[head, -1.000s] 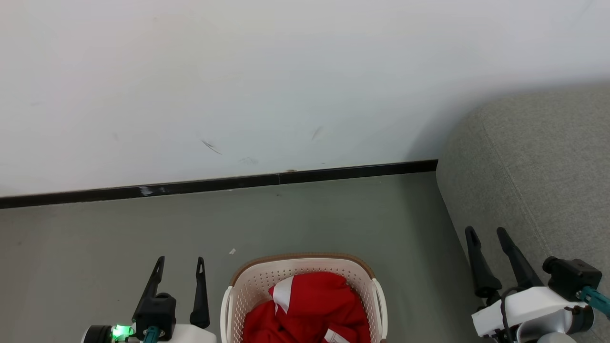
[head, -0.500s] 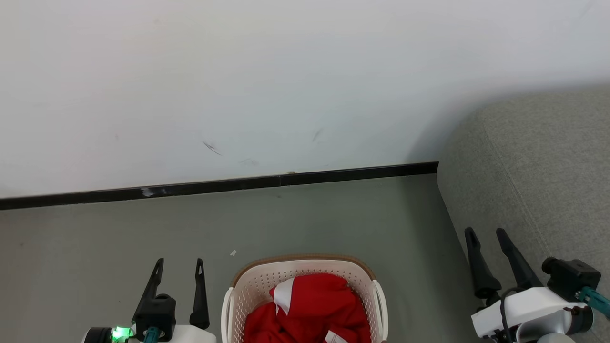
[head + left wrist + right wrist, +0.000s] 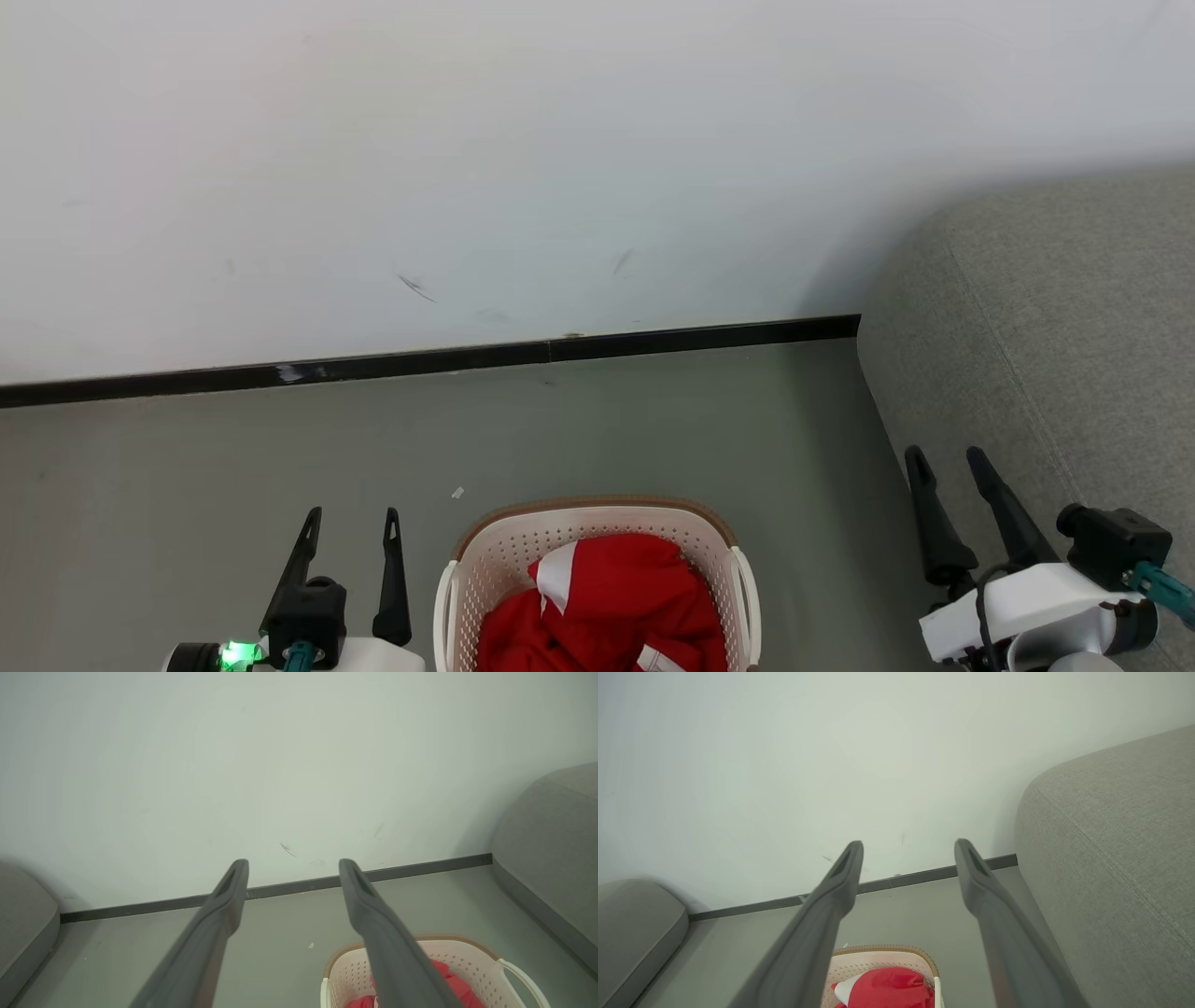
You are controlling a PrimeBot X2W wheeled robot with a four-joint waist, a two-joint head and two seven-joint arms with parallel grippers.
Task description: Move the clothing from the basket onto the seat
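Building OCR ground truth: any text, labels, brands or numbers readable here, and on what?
No readable text in any view.
On the bright red fabric clothing with white trim in the oval cream-white perforated plastic basket: no print or number faces the cameras.
On the white wall: dark scuffs, no lettering.
On the grey woven-fabric sofa: no label seen.

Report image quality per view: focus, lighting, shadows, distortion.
Head view: sharp and evenly lit, with a soft shadow on the wall beside the seat. Left wrist view: hazier, low contrast, and the clothing looks paler red. Right wrist view: likewise flat, and the right claw's fingers soften toward the bottom edge.
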